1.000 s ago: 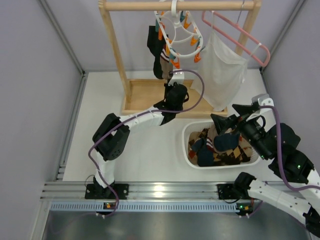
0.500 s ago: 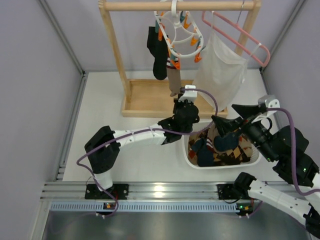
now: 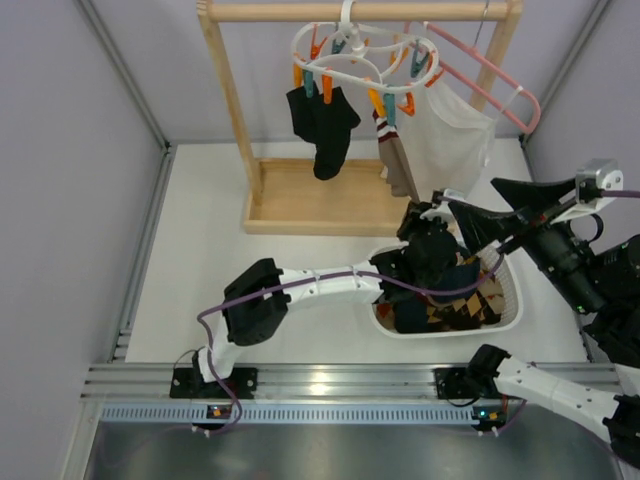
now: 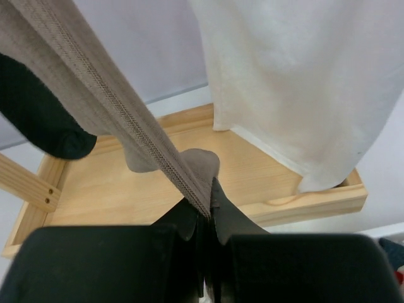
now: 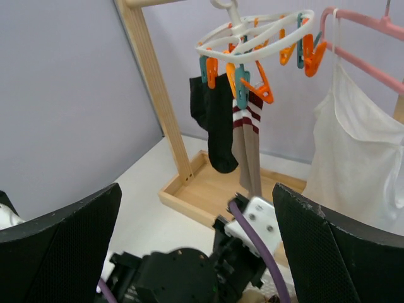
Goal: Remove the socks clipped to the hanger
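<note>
White ring hanger (image 5: 252,53) hooked high; black sock (image 3: 322,130) clipped, striped-cuff taupe sock (image 3: 398,165) clipped, stretched taut.

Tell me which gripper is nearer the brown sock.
Left. The left gripper is shut on the brown sock at its lower end; the right gripper hangs open to the sock's right, not touching it.

Inventory, as my cameras see it:
- White ring hanger (image 5: 255,52): one, top centre.
- Dark socks (image 3: 322,130) clipped to it: two, overlapping.
- Taupe striped-cuff sock (image 3: 397,160): one that I can make out.
- Pink hanger (image 3: 483,63): one.
- White mesh bag (image 3: 445,140): one.
- Wooden rack (image 3: 232,110): one.
- White basket (image 3: 450,331): one, its heaped socks too tangled to count.
- My claws: two, left claw (image 4: 205,208) and right claw (image 3: 470,192).
</note>
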Robot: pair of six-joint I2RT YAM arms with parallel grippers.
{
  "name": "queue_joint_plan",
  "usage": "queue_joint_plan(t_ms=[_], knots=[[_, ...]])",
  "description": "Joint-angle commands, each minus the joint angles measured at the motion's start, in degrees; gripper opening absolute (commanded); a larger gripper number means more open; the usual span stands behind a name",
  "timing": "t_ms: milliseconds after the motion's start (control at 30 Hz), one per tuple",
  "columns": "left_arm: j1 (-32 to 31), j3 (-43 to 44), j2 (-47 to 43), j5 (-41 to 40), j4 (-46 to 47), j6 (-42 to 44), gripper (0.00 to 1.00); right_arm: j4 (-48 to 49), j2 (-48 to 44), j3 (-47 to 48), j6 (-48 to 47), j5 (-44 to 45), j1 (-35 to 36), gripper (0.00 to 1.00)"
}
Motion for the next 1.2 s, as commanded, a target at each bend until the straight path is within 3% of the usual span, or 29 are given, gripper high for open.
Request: queue_joint_plan(t_ms=[0, 167, 400, 800, 1000, 1167], knots=[[-1.0, 7.7, 4.8, 0.2, 2.1, 6.3, 0.00, -4.6, 8.1, 7.0, -1.4, 0.6, 0.4, 0.99], [-1.0, 13.6, 9.9, 0.8, 2.2, 12.6, 0.00, -10.5, 19.0, 17.9, -3.2, 2.6, 0.4, 0.99], [-1.0, 19.2, 15.4, 0.3, 2.2, 21.0, 0.00, -12.8, 32.5, 25.5, -4.6, 9.6, 0.4, 0.95], [-1.0, 15.4, 12.4, 2.6, 2.1, 20.0, 0.00, -12.2, 52.8, 40.1, -14.0, 23.1, 0.6, 0.91], [-1.0, 12.5, 9.8, 2.6, 2.1, 18.1, 0.00, -11.9, 56.6, 41.7, -15.6, 27.7, 0.5, 0.87], [-0.8, 7.3, 6.0, 3.1, 2.1, 14.1, 0.00, -12.8, 53.5, 38.0, -13.8, 27.9, 0.4, 0.83]])
